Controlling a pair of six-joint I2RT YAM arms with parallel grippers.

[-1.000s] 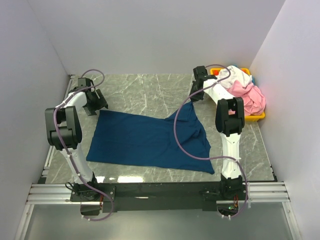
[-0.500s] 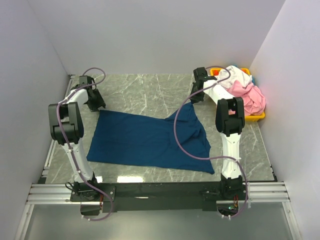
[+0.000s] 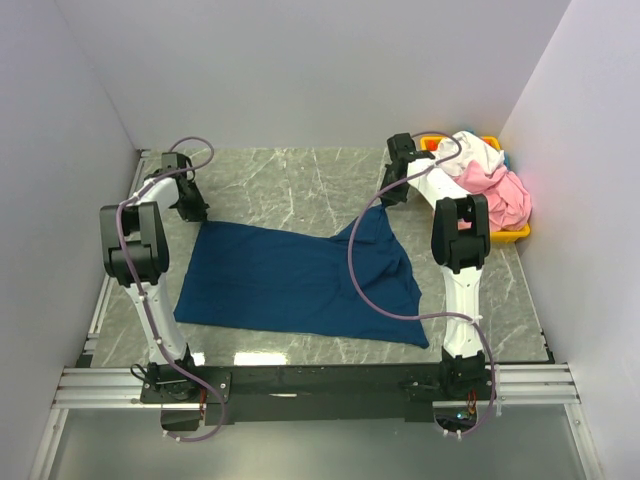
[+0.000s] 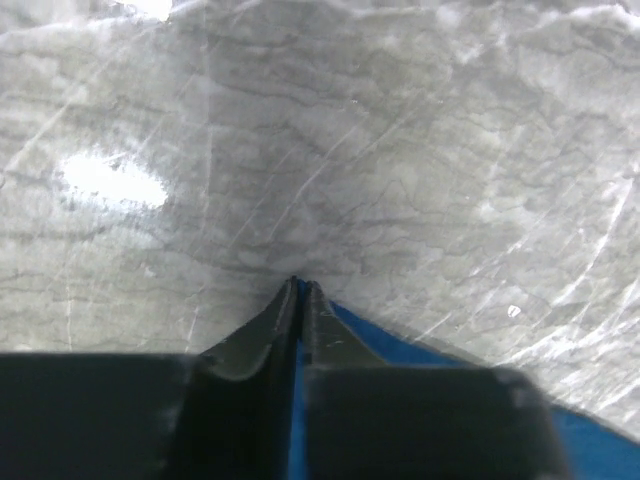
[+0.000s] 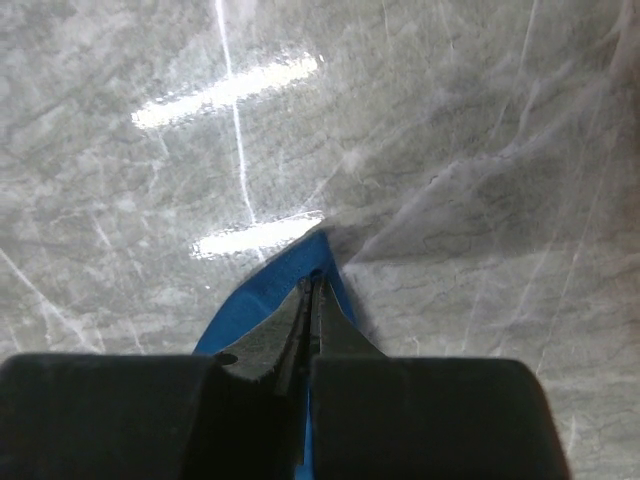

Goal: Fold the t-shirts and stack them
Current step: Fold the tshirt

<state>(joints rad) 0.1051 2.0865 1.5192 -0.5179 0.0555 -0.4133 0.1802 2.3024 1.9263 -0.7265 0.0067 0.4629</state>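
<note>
The dark navy t-shirt [image 3: 300, 280] lies spread across the middle of the marble table. My left gripper [image 3: 196, 212] is at its far left corner, and in the left wrist view the gripper [image 4: 299, 288] is shut with blue cloth [image 4: 420, 345] pinched between the jaws. My right gripper [image 3: 386, 200] holds the far right corner slightly raised. The right wrist view shows that gripper [image 5: 313, 280] shut on a blue fold [image 5: 265, 295]. The pink t-shirt [image 3: 507, 197] and the white t-shirt [image 3: 476, 155] lie heaped in the bin.
A yellow bin [image 3: 506, 238] stands at the back right, against the right wall. White walls close in the table on the left, back and right. Purple cables loop from both arms, the right one hanging over the shirt.
My left gripper has closed on the shirt's far left corner, and its arm has shifted a little toward the back. The right arm and the shirt have stayed put.
</note>
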